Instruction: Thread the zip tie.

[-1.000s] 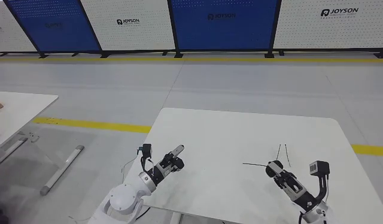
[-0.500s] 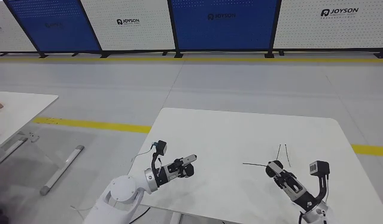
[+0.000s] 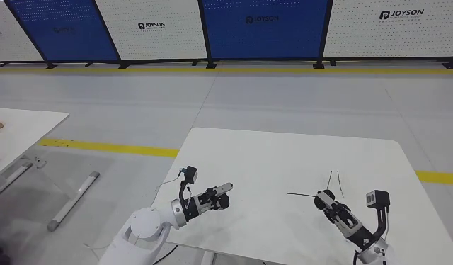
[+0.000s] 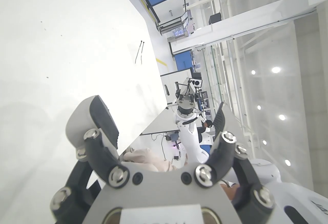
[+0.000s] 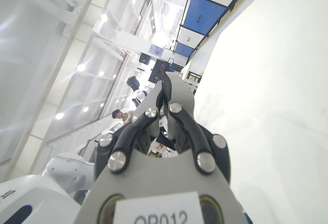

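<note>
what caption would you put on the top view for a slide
Right gripper holds one zip tie over the white table near two spare zip ties; left gripper hovers open opposite.

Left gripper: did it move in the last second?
No. The left gripper had already moved farther in from the table edge, toward the loose zip ties.

Two black zip ties [image 3: 328, 180] lie side by side; a third zip tie [image 3: 301, 194] juts from the right pincer [image 3: 320, 197].
</note>
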Robot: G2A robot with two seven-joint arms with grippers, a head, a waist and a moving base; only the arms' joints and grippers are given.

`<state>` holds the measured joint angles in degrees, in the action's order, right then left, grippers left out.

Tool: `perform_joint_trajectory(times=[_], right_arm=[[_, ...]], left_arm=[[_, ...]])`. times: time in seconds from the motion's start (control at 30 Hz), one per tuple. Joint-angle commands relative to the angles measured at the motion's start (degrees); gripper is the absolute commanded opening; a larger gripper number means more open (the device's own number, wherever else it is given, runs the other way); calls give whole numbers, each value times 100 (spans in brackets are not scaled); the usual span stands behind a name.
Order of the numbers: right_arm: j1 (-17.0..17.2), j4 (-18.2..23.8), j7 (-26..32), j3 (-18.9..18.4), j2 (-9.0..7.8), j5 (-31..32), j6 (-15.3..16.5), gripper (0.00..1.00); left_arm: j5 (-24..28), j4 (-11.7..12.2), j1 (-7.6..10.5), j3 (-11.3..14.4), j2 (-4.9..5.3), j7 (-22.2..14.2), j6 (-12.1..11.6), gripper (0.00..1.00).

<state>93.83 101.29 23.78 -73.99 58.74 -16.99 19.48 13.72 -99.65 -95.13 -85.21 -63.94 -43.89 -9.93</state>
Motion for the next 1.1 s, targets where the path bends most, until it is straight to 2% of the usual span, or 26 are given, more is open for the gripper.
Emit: perform_joint_trajectory(times=[0.0, 0.1, 0.2, 0.27, 0.4, 0.53, 0.93, 1.07], right_arm=[[0, 0, 0, 0, 0, 0, 0, 0], [0, 0, 0, 0, 0, 0, 0, 0], [0, 0, 0, 0, 0, 0, 0, 0], [0, 0, 0, 0, 0, 0, 0, 0], [0, 0, 0, 0, 0, 0, 0, 0], [0, 0, 0, 0, 0, 0, 0, 0], [0, 0, 0, 0, 0, 0, 0, 0], [0, 0, 0, 0, 0, 0, 0, 0]], left_arm=[[0, 0, 0, 0, 0, 0, 0, 100], [7, -9, 5, 7, -2, 24, -2, 100], [239, -18, 45, 180, -23, 55, -57, 100], [473, 66, 115, 331, -48, 130, -121, 100], [739, 250, 421, 755, -114, 301, -132, 100], [834, 599, 704, 1166, -189, 625, -168, 100], [813, 633, 720, 1203, -196, 681, -170, 100], [117, 515, 697, 1452, -194, 892, -114, 100]])
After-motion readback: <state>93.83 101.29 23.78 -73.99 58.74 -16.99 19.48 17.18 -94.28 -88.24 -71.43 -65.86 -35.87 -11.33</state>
